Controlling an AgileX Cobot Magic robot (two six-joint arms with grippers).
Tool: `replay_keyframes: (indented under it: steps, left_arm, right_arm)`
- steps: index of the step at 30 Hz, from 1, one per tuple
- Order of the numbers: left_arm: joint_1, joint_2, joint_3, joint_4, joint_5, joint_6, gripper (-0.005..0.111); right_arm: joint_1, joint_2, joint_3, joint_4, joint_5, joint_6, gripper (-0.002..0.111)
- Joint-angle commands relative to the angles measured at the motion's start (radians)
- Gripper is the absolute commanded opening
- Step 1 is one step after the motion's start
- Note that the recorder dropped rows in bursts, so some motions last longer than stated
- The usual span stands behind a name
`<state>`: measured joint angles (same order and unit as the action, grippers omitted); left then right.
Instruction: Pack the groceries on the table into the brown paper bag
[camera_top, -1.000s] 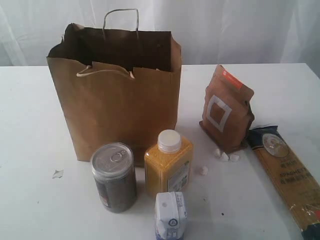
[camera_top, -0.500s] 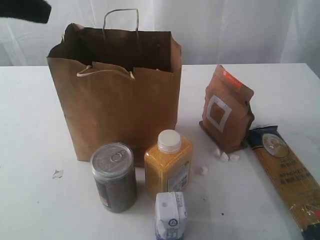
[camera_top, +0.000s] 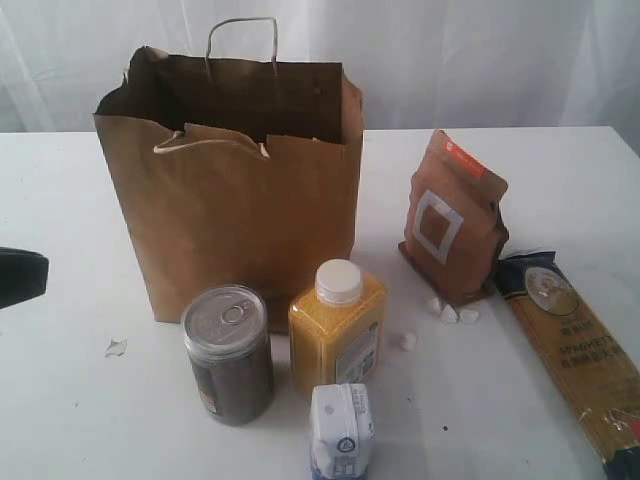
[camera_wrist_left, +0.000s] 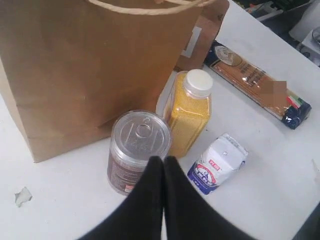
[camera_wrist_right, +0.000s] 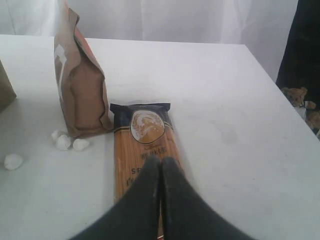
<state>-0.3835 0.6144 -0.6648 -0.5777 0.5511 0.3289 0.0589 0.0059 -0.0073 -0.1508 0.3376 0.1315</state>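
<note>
Lying flat, spaghetti pack (camera_top: 575, 352), long axis diag.

Bright, even light; soft focus, faint shadows

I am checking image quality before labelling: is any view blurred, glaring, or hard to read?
Exterior view: soft, even light, slightly hazy, only faint shadows by the pull-tab can; no strong glare. Left wrist view: sharp, but a pixelated patch covers part of the spaghetti pack. Right wrist view: the shut right hand up close looks soft; the pack's logo is clear.
</note>
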Motion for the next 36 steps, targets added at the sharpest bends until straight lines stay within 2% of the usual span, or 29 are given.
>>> replay_keyframes:
  steps: [1, 6, 10, 13, 16, 21, 26, 30, 36]
  left_arm:
    - [0.000, -0.010, 0.005, -0.006, -0.014, 0.013, 0.000]
    - [0.000, -0.010, 0.005, -0.060, -0.085, 0.083, 0.000]
    - [0.000, -0.012, 0.022, -0.216, -0.117, 0.285, 0.000]
    - [0.000, -0.043, 0.045, -0.222, -0.113, 0.320, 0.000]
    - [0.000, -0.085, 0.092, -0.170, -0.129, 0.260, 0.000]
    - [0.000, -0.177, 0.200, 0.016, -0.220, -0.020, 0.000]
    - [0.000, -0.270, 0.319, 0.069, -0.372, -0.057, 0.000]
    - [0.000, -0.344, 0.409, 0.134, -0.447, -0.153, 0.000]
    - [0.000, -0.449, 0.542, 0.135, -0.551, -0.158, 0.000]
  right_arm:
    - [0.004, -0.006, 0.007, 0.002, -0.001, 0.002, 0.000]
    - [0.004, -0.006, 0.007, 0.002, -0.001, 0.002, 0.000]
    - [0.004, -0.006, 0.007, 0.002, -0.001, 0.002, 0.000]
    - [0.004, -0.006, 0.007, 0.002, -0.001, 0.004, 0.000]
    - [0.004, -0.006, 0.007, 0.002, -0.001, 0.029, 0.000]
    - [0.004, -0.006, 0.007, 0.002, -0.001, 0.022, 0.000]
    - [0.004, -0.006, 0.007, 0.002, -0.001, 0.022, 0.000]
    - [0.004, -0.006, 0.007, 0.002, -0.001, 0.022, 0.000]
    - [0.004, -0.006, 0.007, 0.002, -0.001, 0.022, 0.000]
